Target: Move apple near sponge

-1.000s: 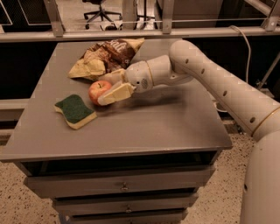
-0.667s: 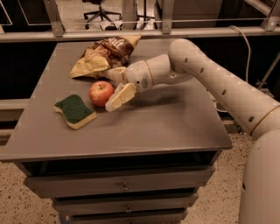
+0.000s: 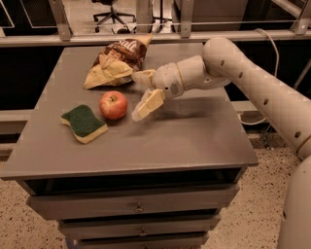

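Since approx 1 s ago the gripper [image 3: 138, 95] has pulled back to the right, away from the apple [image 3: 113, 105], and a clear gap now shows between them. Apple itself has hardly shifted; it sits free on the table [image 3: 194, 141], stem up, just beside the right end of the sponge [image 3: 83, 123]. Whether the two touch I cannot tell.

Arm pose: the white arm [image 3: 252, 82] enters from the right edge, rises to a bend above the table's back right part, then runs left and slightly down to the wrist. The gripper hangs low over the table, pointing left and downward. Its two pale fingers [image 3: 146, 103] are spread apart w/ nothing between them: one is higher, toward the snack bag [image 3: 116, 63], and the other is lower, w/ its tip closest to the apple.

Sponge lies flat, green side up, yellow foam visible at its front edge. Snack bag lies crumpled at the back of the table, behind the apple. Drawers [image 3: 138, 206] are under the tabletop, and an office chair [image 3: 109, 12] stands in the bg
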Motion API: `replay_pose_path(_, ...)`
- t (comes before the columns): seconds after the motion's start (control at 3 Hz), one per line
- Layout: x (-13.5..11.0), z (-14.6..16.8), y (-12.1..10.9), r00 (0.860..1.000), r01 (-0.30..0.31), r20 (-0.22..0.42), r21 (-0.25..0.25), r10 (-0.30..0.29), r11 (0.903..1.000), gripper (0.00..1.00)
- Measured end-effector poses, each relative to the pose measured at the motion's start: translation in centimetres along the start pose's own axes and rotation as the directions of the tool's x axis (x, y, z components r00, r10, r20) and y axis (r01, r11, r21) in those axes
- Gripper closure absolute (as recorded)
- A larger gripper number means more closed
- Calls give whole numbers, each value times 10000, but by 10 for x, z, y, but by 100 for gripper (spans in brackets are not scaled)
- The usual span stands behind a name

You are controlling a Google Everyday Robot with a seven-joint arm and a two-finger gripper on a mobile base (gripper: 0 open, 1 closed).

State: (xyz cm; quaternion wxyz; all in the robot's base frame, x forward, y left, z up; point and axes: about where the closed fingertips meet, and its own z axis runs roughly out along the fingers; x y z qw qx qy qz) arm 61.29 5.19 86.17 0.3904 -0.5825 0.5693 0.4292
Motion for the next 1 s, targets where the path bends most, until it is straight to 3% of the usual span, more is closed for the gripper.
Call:
replay_pose_path(0.33, 7, -59, -11, 9957, 246, -919, 1733, -87, 9846, 0)
replay_pose_path(0.67, 5, -101, -24, 9894, 363, -1446, 3491, 155, 9364, 0)
replay_pose_path(1.0, 5, -101, -24, 9894, 363, -1446, 3489, 155, 9365, 0)
